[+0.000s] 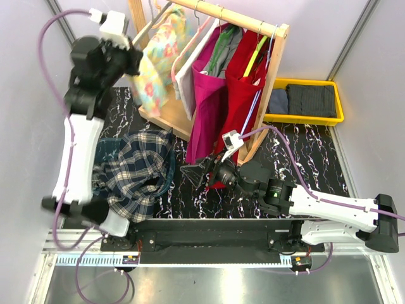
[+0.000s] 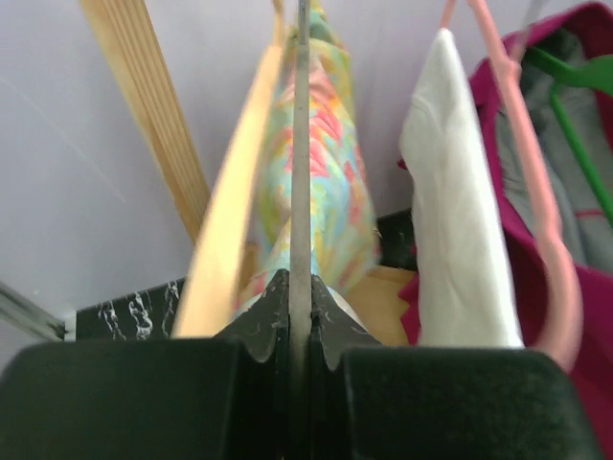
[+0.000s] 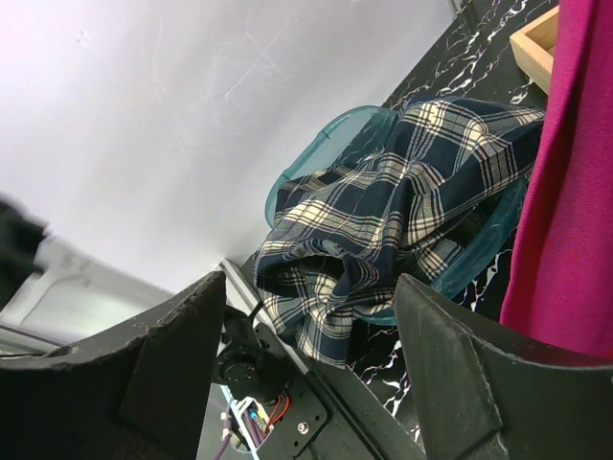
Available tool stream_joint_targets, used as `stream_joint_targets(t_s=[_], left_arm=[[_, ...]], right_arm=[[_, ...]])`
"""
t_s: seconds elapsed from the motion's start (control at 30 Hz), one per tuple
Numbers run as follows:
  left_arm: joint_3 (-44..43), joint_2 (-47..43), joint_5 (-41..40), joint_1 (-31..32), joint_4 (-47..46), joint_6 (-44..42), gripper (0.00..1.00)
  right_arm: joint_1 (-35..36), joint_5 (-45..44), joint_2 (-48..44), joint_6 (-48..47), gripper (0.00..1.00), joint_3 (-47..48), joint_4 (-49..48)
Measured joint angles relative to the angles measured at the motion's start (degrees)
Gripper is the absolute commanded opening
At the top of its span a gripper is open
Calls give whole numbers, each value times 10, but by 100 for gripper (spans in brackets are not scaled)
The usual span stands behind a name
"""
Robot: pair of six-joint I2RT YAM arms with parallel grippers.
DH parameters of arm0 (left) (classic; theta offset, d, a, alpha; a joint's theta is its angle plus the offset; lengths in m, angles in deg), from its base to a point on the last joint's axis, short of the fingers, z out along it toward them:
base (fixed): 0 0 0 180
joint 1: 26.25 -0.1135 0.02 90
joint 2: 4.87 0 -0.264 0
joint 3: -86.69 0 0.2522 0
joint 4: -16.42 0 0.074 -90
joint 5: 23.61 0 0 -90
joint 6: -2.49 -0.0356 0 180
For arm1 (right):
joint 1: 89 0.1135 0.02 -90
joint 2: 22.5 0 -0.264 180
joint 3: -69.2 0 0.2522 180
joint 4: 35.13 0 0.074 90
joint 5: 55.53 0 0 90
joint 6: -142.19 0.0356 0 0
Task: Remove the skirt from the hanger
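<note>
One floral skirt hangs on a wooden hanger at the far-left end of the rack. The left gripper is clamped on a thin grey strip beside the skirt. The right gripper, fingers wide and empty, sits near the magenta garment, right of the plaid cloth in the teal basin.

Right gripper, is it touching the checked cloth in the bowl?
Apart. The top view shows bare table between the right gripper and the checked cloth; its jaws stand open, empty.

Crowded garments press beside the hanger; open tabletop lies right of the rack.
</note>
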Motion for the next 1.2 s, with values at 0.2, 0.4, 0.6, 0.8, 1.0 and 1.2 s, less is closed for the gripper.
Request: stream_joint_targets(t_s=[0.2, 0.4, 0.6, 0.8, 1.0, 1.2], left_arm=[[85, -162, 46, -9, 51, 20, 0], [100, -294, 90, -18, 106, -2, 0], [101, -386, 92, -18, 185, -39, 0], [123, -431, 76, -18, 249, -63, 0], [142, -438, 49, -17, 305, -86, 0], [128, -448, 47, -13, 357, -100, 0]], right_arm=[[0, 6, 2, -1, 80, 5, 6], [0, 15, 7, -12, 83, 36, 14], [0, 34, 7, -24, 86, 87, 16], [1, 80, -15, -27, 91, 131, 2], [1, 123, -30, -16, 94, 188, -36], [-6, 159, 55, 14, 94, 268, -86]])
